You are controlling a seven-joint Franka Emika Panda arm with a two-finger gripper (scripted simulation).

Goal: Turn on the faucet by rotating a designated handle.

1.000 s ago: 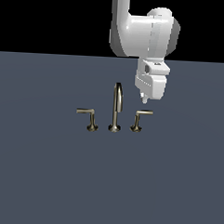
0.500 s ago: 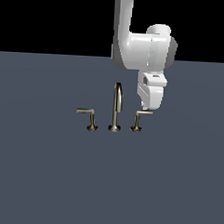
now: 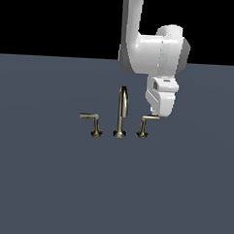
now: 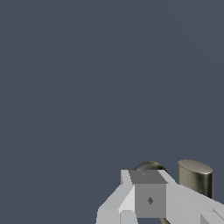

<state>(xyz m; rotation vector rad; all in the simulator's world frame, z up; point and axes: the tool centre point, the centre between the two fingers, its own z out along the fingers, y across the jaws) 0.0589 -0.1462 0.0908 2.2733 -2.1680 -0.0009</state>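
The faucet stands mid-scene in the exterior view: a tall arched spout [image 3: 122,108] between two short levers. The handle [image 3: 147,122] is on the exterior view's right, its thin arm sticking out rightward. The twin lever [image 3: 91,120] points leftward. My gripper [image 3: 158,114] hangs right at the tip of the handle's arm, touching or just behind it. In the wrist view its fingers [image 4: 149,197] look pressed together, with a brassy cylinder end [image 4: 195,176] close beside them. The gripper holds nothing.
A flat dark grey-blue surface [image 3: 47,183] carries the faucet. The white arm [image 3: 151,52] comes down from above, behind the handle.
The gripper has come down and slightly to the exterior view's right, from above the handle to the level of its arm tip. The faucet parts have not visibly moved.
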